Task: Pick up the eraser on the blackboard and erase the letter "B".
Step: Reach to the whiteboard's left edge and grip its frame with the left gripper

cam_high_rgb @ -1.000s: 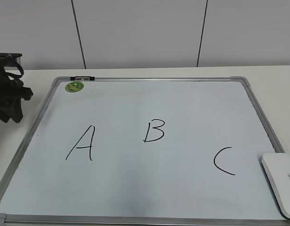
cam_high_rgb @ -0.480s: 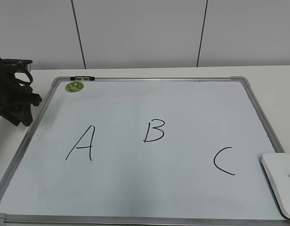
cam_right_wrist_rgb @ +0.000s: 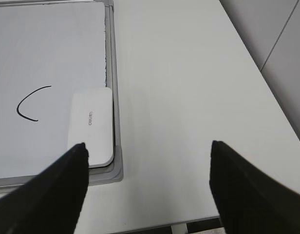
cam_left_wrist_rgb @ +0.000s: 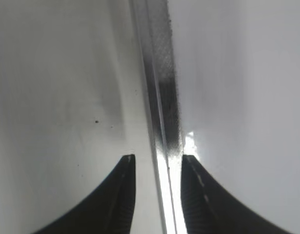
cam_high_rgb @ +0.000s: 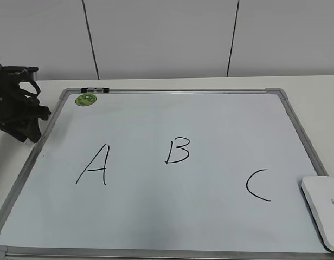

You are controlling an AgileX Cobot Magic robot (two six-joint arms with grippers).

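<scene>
Since earlier frame, black left gripper (cam_left_wrist_rgb: 156,165) was shifted slightly at exterior view's left edge, jaws apart astride grey aluminium frame of white dry-erase blackboard (cam_high_rgb: 290,116). Black right gripper (cam_right_wrist_rgb: 146,151) was held wide open, empty. White rounded plastic eraser (cam_high_rgb: 323,211) was seen at lower right, on board corner beside handwritten "C" (cam_high_rgb: 258,186); black marker letter "B" (cam_high_rgb: 177,150) was intact at centre. Risk judged: "C" smeared if eraser dragged across it.

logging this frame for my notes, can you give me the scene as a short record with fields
board: blackboard, actually a white board in a grey frame, lying flat on the white table
letters: A, letter "B", C, all intact
eraser: eraser at the board's near right corner, beside the C, untouched
sticker: green sticker at the far left corner
left hand: left hand open, low over the board's left frame edge
right hand: right hand open, above the table just right of the eraser
</scene>
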